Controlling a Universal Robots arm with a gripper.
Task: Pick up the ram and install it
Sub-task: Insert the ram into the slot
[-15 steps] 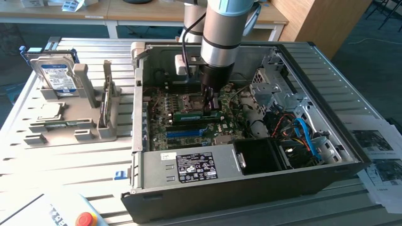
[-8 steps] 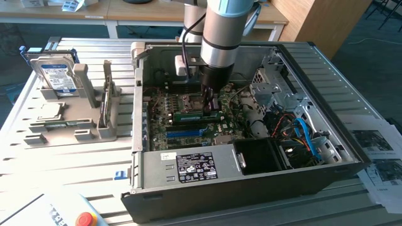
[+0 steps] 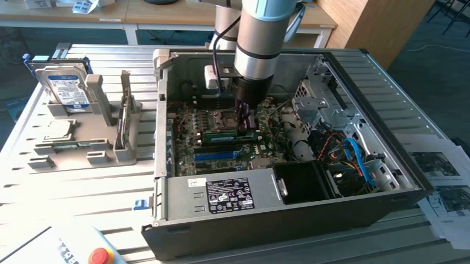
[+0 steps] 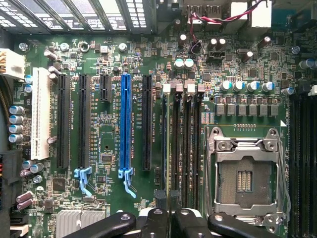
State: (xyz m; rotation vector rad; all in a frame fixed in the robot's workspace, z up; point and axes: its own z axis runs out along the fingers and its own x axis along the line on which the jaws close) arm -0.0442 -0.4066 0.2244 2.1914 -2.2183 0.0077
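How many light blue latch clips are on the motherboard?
2. The first clip sits at the end of a black slot; the second clip at the end of the blue slot. More may be hidden.

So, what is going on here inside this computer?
A grey robot arm reaches down into the open black computer case. Its claw is shut and sits at the top edge of the thin green memory stick. The stick stands on edge at the black memory slots of the green motherboard, beside the empty silver processor socket. I cannot tell if the stick is fully seated.
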